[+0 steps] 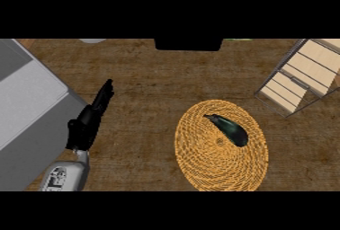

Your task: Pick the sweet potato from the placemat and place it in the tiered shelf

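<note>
On the woven placemat [221, 146], toward its upper right part, lies a dark, greenish-black elongated vegetable [228, 129] — the task calls it a sweet potato, though it looks more like an eggplant. It rests at a slant, its thin end pointing up-left, and nothing touches it. Up and to the right of the placemat, just beside its edge, stands the tiered shelf [299, 76] with pale wooden boards in a thin metal frame. All of this sits on the brown wooden desk [153, 81]. Well apart to the left, my left hand [90, 119] is held with fingers straight and together, holding nothing — beside a grey appliance [26, 99] at the left edge.
</note>
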You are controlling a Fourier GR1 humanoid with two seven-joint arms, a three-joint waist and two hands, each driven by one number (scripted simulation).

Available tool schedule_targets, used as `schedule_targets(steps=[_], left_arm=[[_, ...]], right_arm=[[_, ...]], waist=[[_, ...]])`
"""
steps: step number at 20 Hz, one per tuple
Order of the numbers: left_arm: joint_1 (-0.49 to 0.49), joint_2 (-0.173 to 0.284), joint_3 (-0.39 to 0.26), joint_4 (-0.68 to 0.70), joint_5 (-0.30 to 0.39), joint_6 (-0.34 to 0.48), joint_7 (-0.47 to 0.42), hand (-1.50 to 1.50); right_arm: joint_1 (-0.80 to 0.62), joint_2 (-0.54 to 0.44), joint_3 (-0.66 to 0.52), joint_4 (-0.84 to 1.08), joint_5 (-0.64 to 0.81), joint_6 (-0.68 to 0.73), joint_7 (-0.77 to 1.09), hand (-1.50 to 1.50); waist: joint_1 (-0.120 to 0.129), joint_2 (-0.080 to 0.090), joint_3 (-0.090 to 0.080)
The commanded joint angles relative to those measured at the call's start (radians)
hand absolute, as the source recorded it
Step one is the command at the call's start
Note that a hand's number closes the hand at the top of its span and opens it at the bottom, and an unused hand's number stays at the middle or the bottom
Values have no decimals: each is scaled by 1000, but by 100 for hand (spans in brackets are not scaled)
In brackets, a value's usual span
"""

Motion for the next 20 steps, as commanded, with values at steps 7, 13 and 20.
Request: schedule_targets(steps=[7,13,20], left_arm=[[-5,3,6,-33,12,-15,52,0],[-6,-41,-34,3,-34,26,-18,0],[-51,-14,3,2,-12,7,45,0]], right_arm=[[-84,-44,-7,248,114,-122,-14,-150],[-107,-51,-93,349,20,6,-14,-150],[-161,-93,-89,367,16,172,9,-150]], waist=[[1,2,3],[6,5,4],[-1,3,4]])
